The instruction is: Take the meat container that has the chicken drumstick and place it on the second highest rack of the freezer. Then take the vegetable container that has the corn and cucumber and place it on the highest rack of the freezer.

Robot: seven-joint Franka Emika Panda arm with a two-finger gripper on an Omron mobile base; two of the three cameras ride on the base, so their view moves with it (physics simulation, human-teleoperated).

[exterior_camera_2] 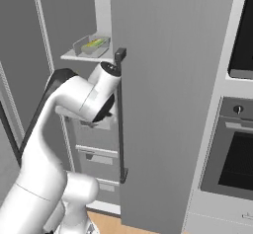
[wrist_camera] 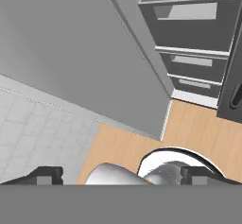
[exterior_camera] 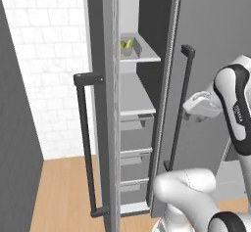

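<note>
Gripper [wrist_camera: 121, 175] — jaws spread wide, holding nothing, aimed down at the floor [wrist_camera: 198, 133]. Vegetable container [exterior_camera: 130, 46] with corn and cucumber sits on a high freezer rack [exterior_camera: 142, 58], apparently delivered. Freezer door [exterior_camera_2: 168, 99] stands open for access.

Kitchen: open freezer [exterior_camera: 139, 128], built-in oven [exterior_camera_2: 237, 159].

- Freezer door [exterior_camera: 100, 104]: grey, with black handle [exterior_camera: 84, 143].
- Vegetable container [exterior_camera_2: 91, 44]: grey walls; yellow and green contents.
- Wall [exterior_camera: 49, 55] at 9 o'clock: white brick pattern.
- Floor [exterior_camera: 63, 192]: light wood.
- Drawers [wrist_camera: 194, 27]: dark grey.
</note>
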